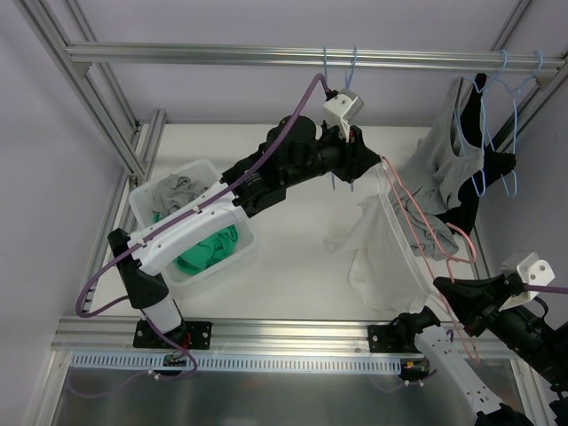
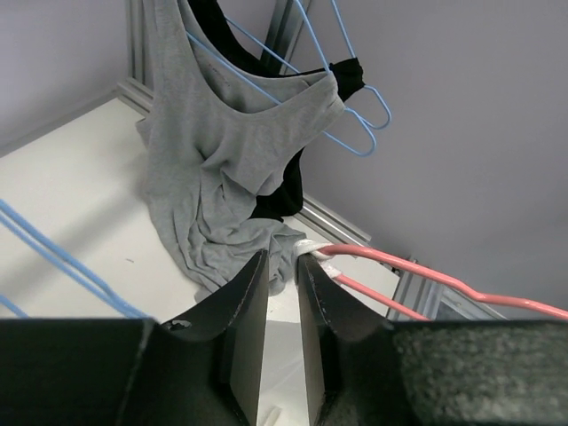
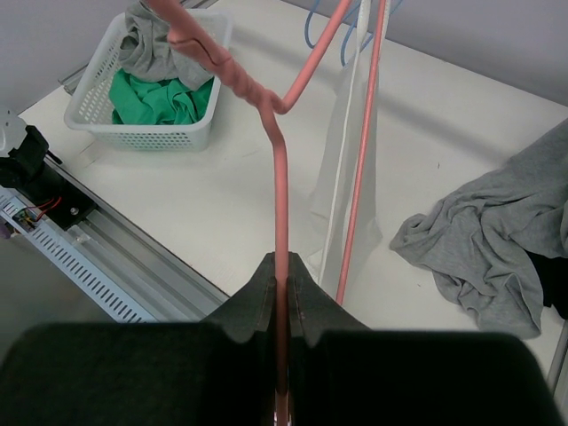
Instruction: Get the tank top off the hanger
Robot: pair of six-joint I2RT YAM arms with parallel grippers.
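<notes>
A white tank top [image 1: 373, 244] hangs on a pink hanger [image 1: 417, 222] held slantwise over the table. My right gripper [image 1: 446, 286] is shut on the hanger's wire near its hook; the right wrist view shows the wire [image 3: 280, 177] pinched between my gripper's [image 3: 284, 262] fingers and the white top [image 3: 342, 177] draped beyond. My left gripper [image 1: 362, 160] is at the hanger's far upper end. In the left wrist view its jaws [image 2: 282, 257] stand a narrow gap apart. The white strap [image 2: 312, 244], wrapped on the pink wire [image 2: 399, 264], lies against the right fingertip, not between the fingers.
A grey tank top [image 1: 444, 169] and a black garment [image 1: 497, 164] hang on blue hangers at the back right. Empty blue hangers [image 1: 342, 67] hang on the top rail. A white basket [image 1: 142, 206] with green and grey clothes stands at the left.
</notes>
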